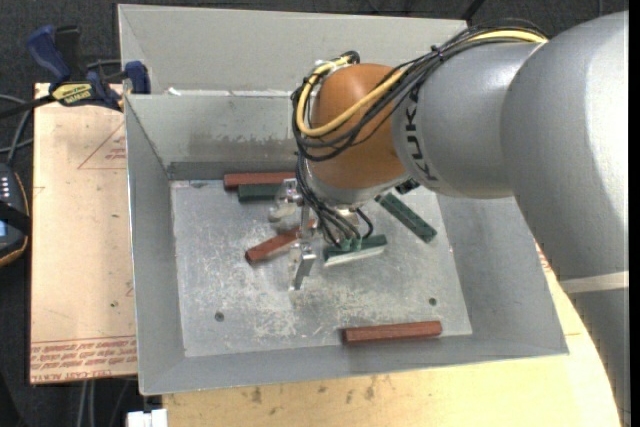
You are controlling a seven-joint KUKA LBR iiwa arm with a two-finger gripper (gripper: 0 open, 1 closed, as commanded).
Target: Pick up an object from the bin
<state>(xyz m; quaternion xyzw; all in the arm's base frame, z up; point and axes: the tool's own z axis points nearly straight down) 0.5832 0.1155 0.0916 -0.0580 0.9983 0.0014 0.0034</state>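
- The gripper [297, 233] is low over the middle of the bin [150, 245], under the arm's orange wrist cover [350, 130].
- Its fingers [302, 267] stand apart. One tip points toward the back wall and the other toward the front wall, with a clear gap between them.
- A short red stick [270, 249] lies tilted on the bin floor near the middle.
- The right end of the short red stick reaches into the gap between the two fingers. Its left end juts out toward the view's left.
- The jaws are not closed on the short red stick. I cannot tell whether either finger touches it.
- The short red stick appears to lie flat on the floor, not lifted.
- A pale-edged green stick [357, 252] lies just beside the gripper on the view's right, partly under the wrist's cables.
- A dark green stick [412, 219] lies tilted further to the right, its upper end hidden under the arm.
- A back stick [258, 182], red-brown with a dark green piece against it, lies along the foot of the back wall, near the rear finger.
- A front stick [392, 331], red-brown and long, lies near the front wall, well apart from the gripper.
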